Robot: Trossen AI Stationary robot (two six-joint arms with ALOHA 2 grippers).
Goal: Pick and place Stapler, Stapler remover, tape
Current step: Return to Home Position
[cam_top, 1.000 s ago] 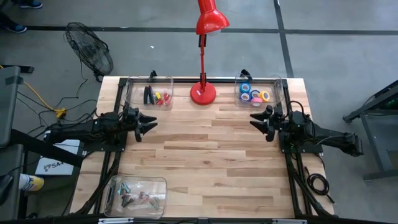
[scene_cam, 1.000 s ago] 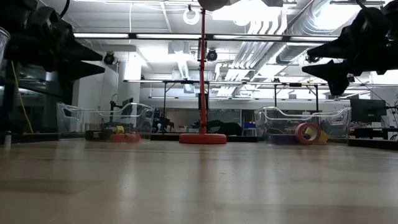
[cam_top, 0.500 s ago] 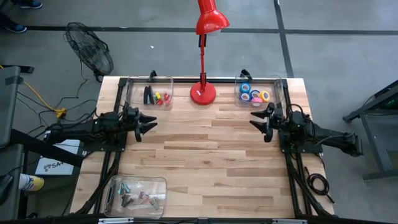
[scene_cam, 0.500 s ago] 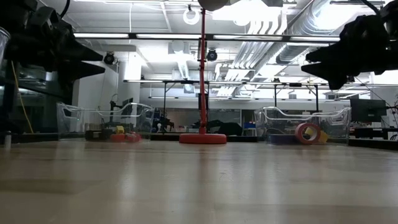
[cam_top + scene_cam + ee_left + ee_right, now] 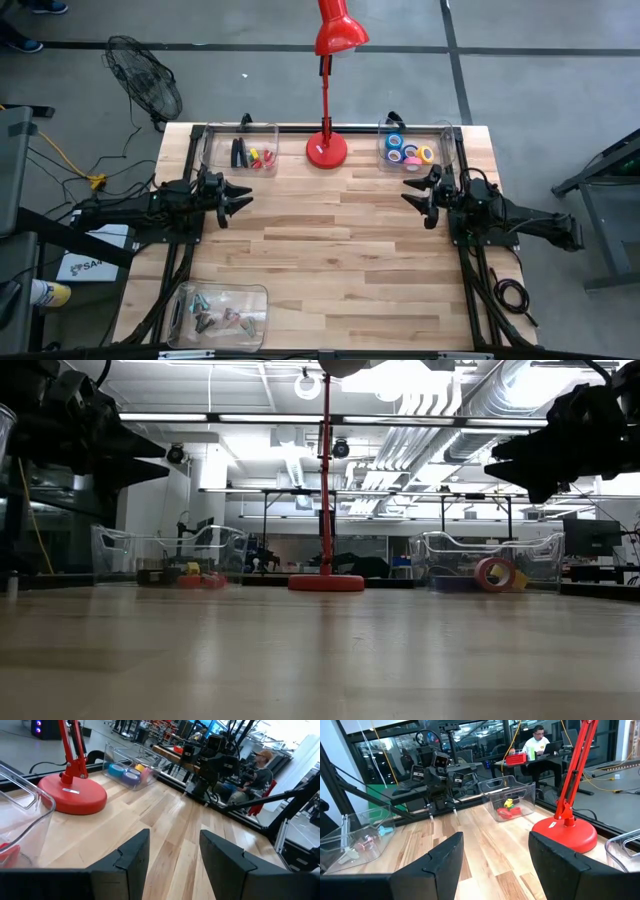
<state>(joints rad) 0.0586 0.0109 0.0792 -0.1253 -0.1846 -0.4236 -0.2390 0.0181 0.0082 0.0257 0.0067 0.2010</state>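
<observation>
A: From above, what has moved in the last second?

B: Almost nothing. The left hand (image 5: 238,198) hangs over the left edge of the table (image 5: 330,260) and the right hand (image 5: 414,189) over its right edge. Both are spread, carry nothing, and are where they were a second ago. The black stapler (image 5: 237,152) lies in the far-left bin (image 5: 208,140). The tape (image 5: 408,150) rolls sit together in the far-right bin (image 5: 447,135), with the red lamp (image 5: 326,150) between the bins. Small grey and pink pieces fill the near-left bin (image 5: 182,298); staple removers, I'd guess.

A: And at table height?

B: Only the right hand (image 5: 515,465) differs. It has turned slightly since a second ago, then held steady for the last half second. The left hand (image 5: 135,458) is unchanged. Both ride well above the wood, and I see nothing loose on it. One pinkish-red roll (image 5: 493,573) shows through the right bin's wall.

A: Left wrist?

B: The fingers (image 5: 132,857) are apart with only bare boards between them. The tape (image 5: 125,771) sits in its bin beyond the lamp base, and a person (image 5: 257,772) sits beyond the table.

A: Right wrist?

B: The fingers (image 5: 440,865) are apart here too. The far-left bin (image 5: 520,790) is opposite, with yellow and red pieces inside. I can't make out the stapler from here.

A: Meaning?

B: The sorting looks finished and the arms seem settled at rest.
</observation>
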